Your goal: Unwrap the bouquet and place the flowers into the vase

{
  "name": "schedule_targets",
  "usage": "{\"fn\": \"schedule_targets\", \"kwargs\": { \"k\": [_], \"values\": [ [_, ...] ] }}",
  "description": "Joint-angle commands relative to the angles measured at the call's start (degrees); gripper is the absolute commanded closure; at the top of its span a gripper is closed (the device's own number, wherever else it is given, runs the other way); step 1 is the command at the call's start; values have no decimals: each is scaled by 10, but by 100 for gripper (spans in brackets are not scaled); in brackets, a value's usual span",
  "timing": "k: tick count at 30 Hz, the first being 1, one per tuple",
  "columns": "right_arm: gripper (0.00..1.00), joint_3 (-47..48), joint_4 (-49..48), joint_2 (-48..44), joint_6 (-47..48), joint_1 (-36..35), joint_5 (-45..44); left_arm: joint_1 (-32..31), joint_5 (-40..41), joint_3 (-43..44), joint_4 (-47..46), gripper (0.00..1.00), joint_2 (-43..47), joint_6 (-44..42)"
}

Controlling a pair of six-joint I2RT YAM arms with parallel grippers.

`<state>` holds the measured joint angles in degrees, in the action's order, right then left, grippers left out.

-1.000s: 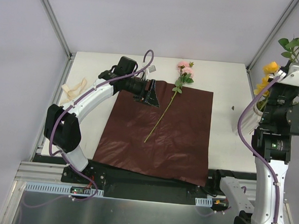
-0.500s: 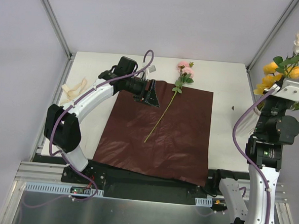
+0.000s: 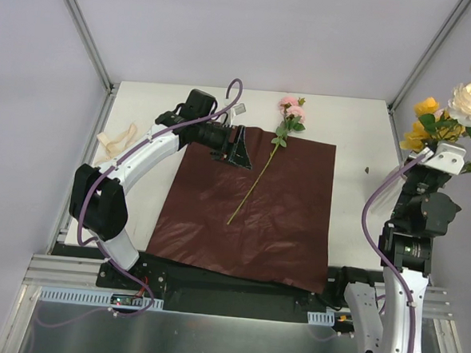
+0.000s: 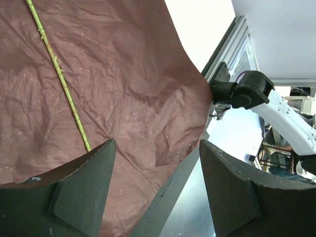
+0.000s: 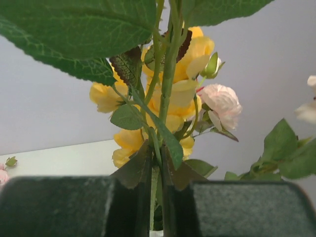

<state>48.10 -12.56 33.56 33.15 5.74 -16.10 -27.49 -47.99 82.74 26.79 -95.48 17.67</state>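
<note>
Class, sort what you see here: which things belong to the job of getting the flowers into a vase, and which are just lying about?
For the job:
bunch of flowers, gripped by the right gripper;
single pink rose, lying on the maroon paper;
left gripper, open above the paper.

Lying about:
maroon paper, spread flat;
cream ribbon, near the table's left edge.

What else sits on the white worktop (image 3: 359, 120)
We see a loose cream ribbon (image 3: 111, 142) lying at its left edge and a small dark speck (image 3: 365, 169) near its right side.
</note>
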Motion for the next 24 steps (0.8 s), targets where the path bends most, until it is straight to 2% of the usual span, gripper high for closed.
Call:
{"fn": "schedule_targets", "kwargs": {
  "k": [1, 16, 24],
  "values": [
    [100, -28, -5, -25, -33, 5, -11, -9, -20, -1, -14, 32, 14, 7],
    [99, -78, 89, -46, -104, 5, -18, -15, -22, -3, -14, 32, 16, 8],
    [98, -37, 163, -32, -101, 5, -41, -17, -24, -2, -14, 32, 16, 8]
  ]
}}
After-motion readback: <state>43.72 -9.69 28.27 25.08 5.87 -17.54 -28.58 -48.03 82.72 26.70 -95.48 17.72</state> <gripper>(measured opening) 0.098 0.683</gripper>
